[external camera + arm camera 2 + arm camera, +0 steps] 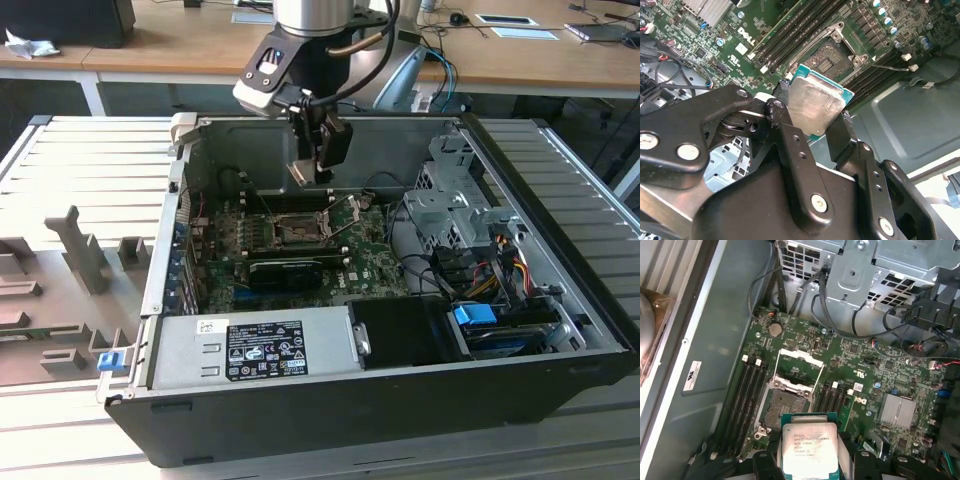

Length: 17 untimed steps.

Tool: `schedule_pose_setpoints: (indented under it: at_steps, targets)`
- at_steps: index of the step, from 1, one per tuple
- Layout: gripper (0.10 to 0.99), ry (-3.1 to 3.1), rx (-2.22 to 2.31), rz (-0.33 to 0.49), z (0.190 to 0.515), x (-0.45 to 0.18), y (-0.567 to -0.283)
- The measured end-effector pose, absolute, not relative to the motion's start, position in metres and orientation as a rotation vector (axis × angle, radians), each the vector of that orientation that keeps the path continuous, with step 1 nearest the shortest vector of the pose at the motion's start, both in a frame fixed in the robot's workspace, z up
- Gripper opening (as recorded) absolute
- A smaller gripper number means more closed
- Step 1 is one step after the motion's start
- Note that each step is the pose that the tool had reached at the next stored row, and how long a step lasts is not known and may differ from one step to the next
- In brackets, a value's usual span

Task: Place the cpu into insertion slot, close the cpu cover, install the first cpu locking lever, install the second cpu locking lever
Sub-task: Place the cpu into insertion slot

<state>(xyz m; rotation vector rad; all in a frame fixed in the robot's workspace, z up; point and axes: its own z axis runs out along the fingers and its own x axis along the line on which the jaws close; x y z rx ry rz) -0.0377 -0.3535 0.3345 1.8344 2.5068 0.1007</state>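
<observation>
Aloft: chip pinched over the socket

Hanging down into the open black computer case [400, 405], the black two-fingered hand [316, 168] pinches the small square silvery-topped cpu [815, 102] by its edges, above the dark square metal-rimmed insertion slot [785, 406], not touching it.

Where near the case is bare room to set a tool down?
Bare slatted table on the exterior view's right of the case, and beyond the grey fixtures on its left. Inside is crowded: cables, and the pincer holding the cpu.
</observation>
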Motion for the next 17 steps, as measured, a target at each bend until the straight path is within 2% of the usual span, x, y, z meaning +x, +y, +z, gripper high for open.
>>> schedule_pose_setpoints:
  at_steps: [17]
  targets:
    - [0.533,2.388,1.975,0.088,0.3264,-0.0377,-0.3535]
